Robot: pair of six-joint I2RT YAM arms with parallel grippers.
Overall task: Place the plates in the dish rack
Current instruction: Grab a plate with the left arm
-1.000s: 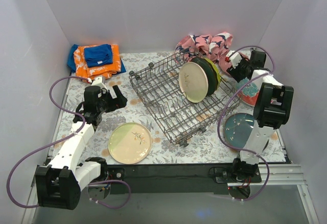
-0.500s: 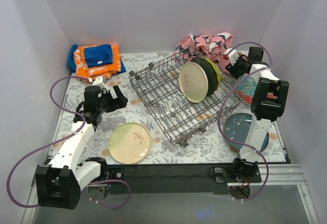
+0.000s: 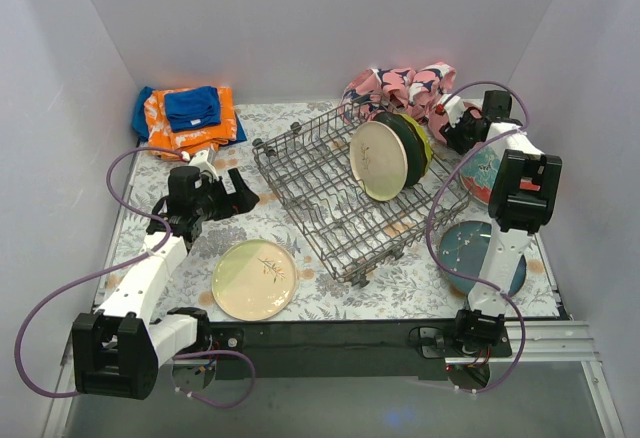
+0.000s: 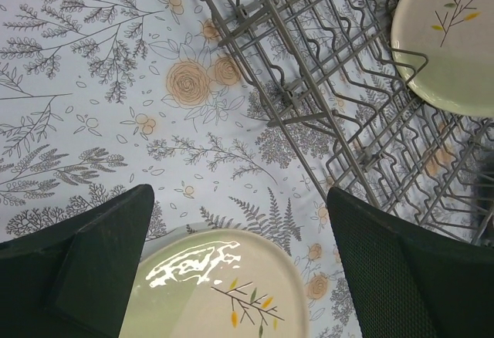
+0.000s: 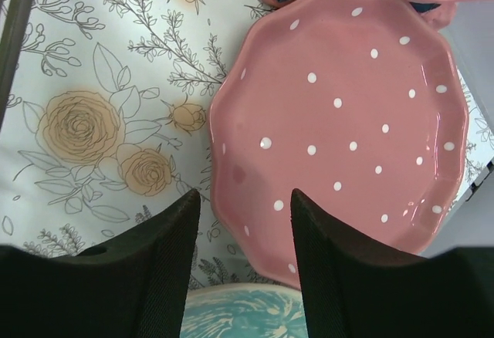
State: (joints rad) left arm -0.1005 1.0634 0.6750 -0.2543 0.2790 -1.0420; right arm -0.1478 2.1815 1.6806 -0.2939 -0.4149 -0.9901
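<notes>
The grey wire dish rack [image 3: 320,193] stands diagonally mid-table, with a cream sprig plate [image 3: 377,160] and darker plates [image 3: 412,143] upright in its right end. A cream-green plate [image 3: 253,279] lies flat in front of it. My left gripper [image 3: 235,190] hovers open above that plate's far rim [image 4: 216,292], beside the rack [image 4: 332,83]. At the far right my right gripper [image 3: 452,124] stands open. In the right wrist view its jaws [image 5: 245,195] straddle the left rim of a pink dotted plate [image 5: 340,114], above a teal-swirl plate [image 5: 239,315].
Folded orange and blue cloths [image 3: 185,115] lie at the back left. A pink-and-navy cloth [image 3: 400,85] sits behind the rack. A plain teal plate [image 3: 468,250] rests at the front right, by the right arm's base. Walls close in on both sides.
My right gripper has moved down a little and its jaws have narrowed. My left gripper has shifted slightly right toward the rack.
</notes>
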